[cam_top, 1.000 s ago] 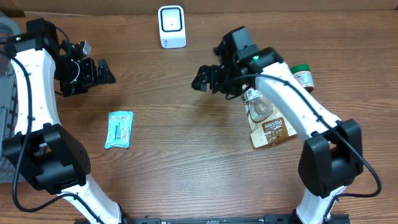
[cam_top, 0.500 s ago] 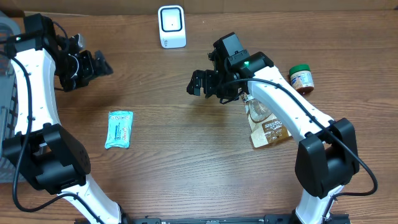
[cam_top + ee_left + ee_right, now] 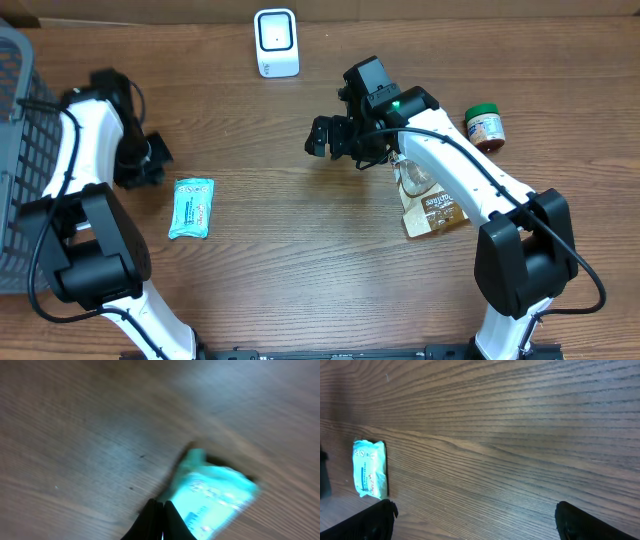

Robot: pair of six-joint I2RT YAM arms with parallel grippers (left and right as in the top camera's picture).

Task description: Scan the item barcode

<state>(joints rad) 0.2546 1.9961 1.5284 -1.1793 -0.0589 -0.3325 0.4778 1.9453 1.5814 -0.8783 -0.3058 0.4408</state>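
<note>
The left gripper, jaws pressed together on nothing, hangs over the left of the table, with the teal packet lying flat just to its right and a little nearer, untouched. The right gripper is spread wide and empty over bare wood mid-table, well apart from the packet, and a brown pouch and a green-lidded jar lie to its right. The white scanner stands at the far edge, and a grey basket sits at the far left.
</note>
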